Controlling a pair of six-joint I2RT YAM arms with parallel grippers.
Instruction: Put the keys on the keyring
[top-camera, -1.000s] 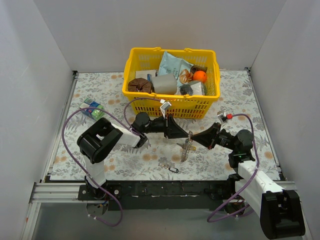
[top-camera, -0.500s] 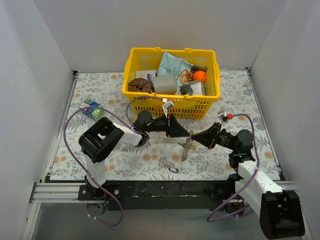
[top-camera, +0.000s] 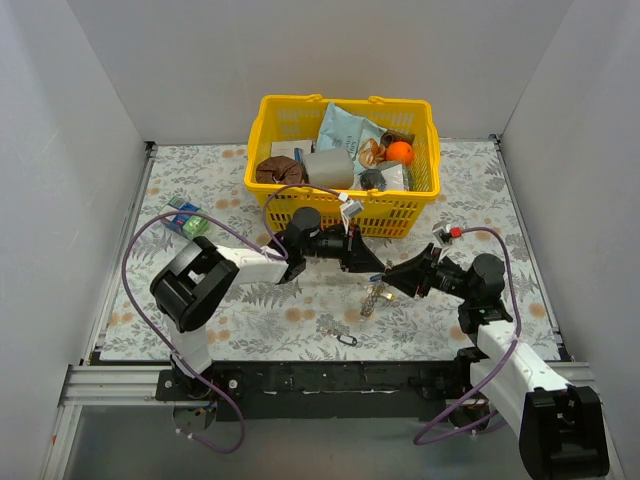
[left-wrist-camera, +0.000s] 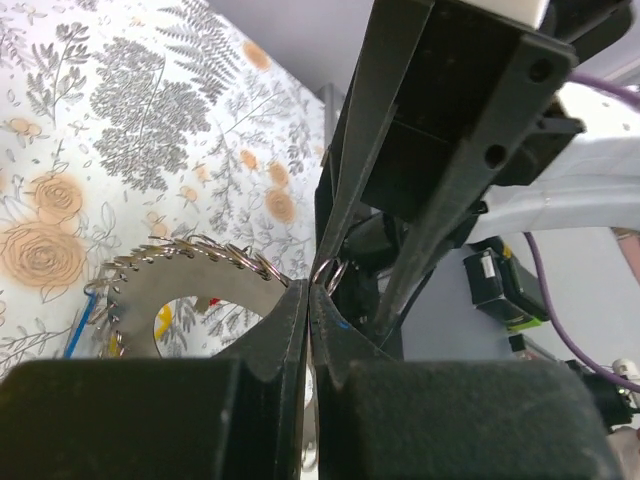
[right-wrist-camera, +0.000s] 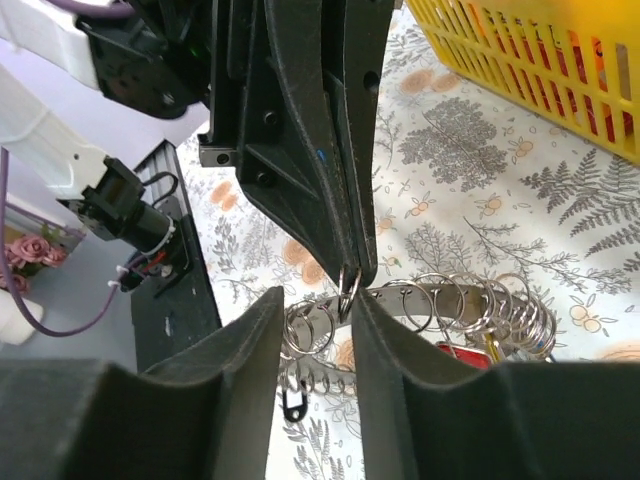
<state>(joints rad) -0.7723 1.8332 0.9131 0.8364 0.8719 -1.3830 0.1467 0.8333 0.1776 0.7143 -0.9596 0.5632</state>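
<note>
The keyring (top-camera: 372, 297) is a flat silvery band fringed with small split rings, and it hangs between my two grippers above the floral mat. My left gripper (top-camera: 377, 268) is shut, pinching one small split ring on the keyring's rim (left-wrist-camera: 328, 272). The band (left-wrist-camera: 190, 290) hangs just below its fingers. My right gripper (top-camera: 392, 279) faces it, open, with its fingers (right-wrist-camera: 262, 345) on either side of the left fingertips and the pinched ring (right-wrist-camera: 347, 284). A red key head (right-wrist-camera: 465, 355) and a yellow one (right-wrist-camera: 490, 343) hang on the keyring (right-wrist-camera: 420, 298). A blue key head shows too.
A yellow basket (top-camera: 330, 212) full of groceries stands just behind the grippers. A small black clip (top-camera: 342, 337) lies on the mat near the front edge. A small green and blue box (top-camera: 187, 220) sits at the left. Purple cables loop beside both arms.
My left gripper has moved right and slightly back with the keyring. The right gripper's fingers have opened around the left fingertips. The keyring hangs slightly lower.
</note>
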